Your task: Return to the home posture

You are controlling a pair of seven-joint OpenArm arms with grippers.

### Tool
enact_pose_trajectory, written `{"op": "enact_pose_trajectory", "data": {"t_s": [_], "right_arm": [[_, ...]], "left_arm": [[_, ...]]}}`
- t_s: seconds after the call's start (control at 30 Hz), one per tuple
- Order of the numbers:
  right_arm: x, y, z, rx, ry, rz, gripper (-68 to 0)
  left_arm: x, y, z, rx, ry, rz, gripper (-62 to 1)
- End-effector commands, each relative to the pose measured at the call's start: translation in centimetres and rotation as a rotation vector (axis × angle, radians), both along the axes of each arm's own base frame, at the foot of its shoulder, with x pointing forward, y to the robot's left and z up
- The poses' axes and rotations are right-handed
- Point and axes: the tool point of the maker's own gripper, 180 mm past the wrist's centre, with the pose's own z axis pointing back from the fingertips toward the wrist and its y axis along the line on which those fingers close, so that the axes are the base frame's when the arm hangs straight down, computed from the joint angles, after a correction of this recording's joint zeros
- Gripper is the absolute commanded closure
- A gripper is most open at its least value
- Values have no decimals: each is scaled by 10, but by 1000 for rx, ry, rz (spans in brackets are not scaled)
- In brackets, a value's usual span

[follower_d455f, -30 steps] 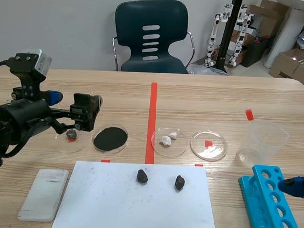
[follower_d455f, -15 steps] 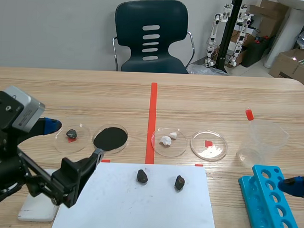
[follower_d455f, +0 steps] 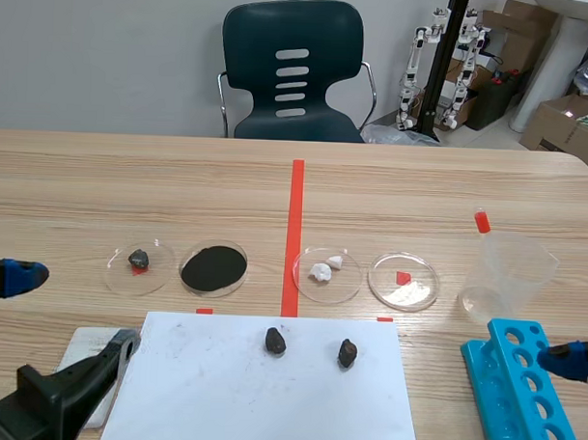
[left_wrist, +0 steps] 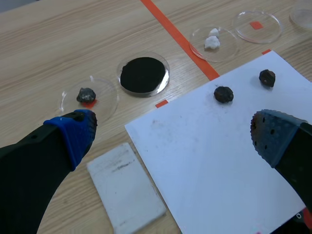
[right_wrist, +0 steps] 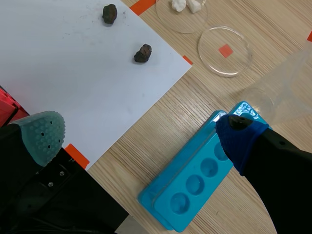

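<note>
Scene view: the left gripper (follower_d455f: 76, 307) is held low at the near left corner of the table (follower_d455f: 449, 201). One blue-padded finger is at the left edge and the other is seen across a white slab (follower_d455f: 76, 367); the fingers are spread with nothing between them. Of the right gripper (follower_d455f: 567, 359) only one blue pad is shown, at the right edge, over a blue tube rack (follower_d455f: 515, 392). A white sheet (follower_d455f: 220, 391) bearing two dark stones (follower_d455f: 275, 340) is laid near the middle. Four petri dishes (follower_d455f: 345, 285) are ranged just beyond it, with a clear beaker (follower_d455f: 507, 274) to their right.

Left wrist view: the two fingers are parted wide and nothing is gripped. The sheet and the slab are seen below and between them. A dish holding a dark lump (left_wrist: 86, 94) is seen just ahead of the blue pad, and a dish of black powder (left_wrist: 143, 74) is beside it.

Right wrist view: the fingers, one padded grey-green and one blue, are likewise apart with nothing held. The rack is found under the blue-padded finger and the sheet's edge between the two. A clear dish (right_wrist: 239, 59) showing a red square is seen ahead.
</note>
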Motion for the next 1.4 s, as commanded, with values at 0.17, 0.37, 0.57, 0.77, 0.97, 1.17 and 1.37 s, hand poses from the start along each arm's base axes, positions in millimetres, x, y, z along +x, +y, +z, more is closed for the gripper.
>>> {"op": "enact_pose_trajectory", "data": {"t_s": [0.17,0.37,0.57,0.77,0.97,1.17,1.37], "right_arm": [[4,2,8,9,-27,5,-657],[4,2,8,9,-27,5,-657],[4,2,8,9,-27,5,-657],[4,2,8,9,-27,5,-657],[4,2,8,9,-27,5,-657],[4,2,8,9,-27,5,-657],[4,2,8,9,-27,5,-657]], "left_arm": [[-18,8,6,-28,-11,27,-623],[-31,12,3,-41,16,41,-623],[-33,12,1,-38,28,40,-623],[-33,12,1,-37,30,41,-623],[-33,12,2,-43,30,45,-623],[-33,12,1,-43,31,45,-623],[-34,13,-1,-36,42,45,-623]]}}
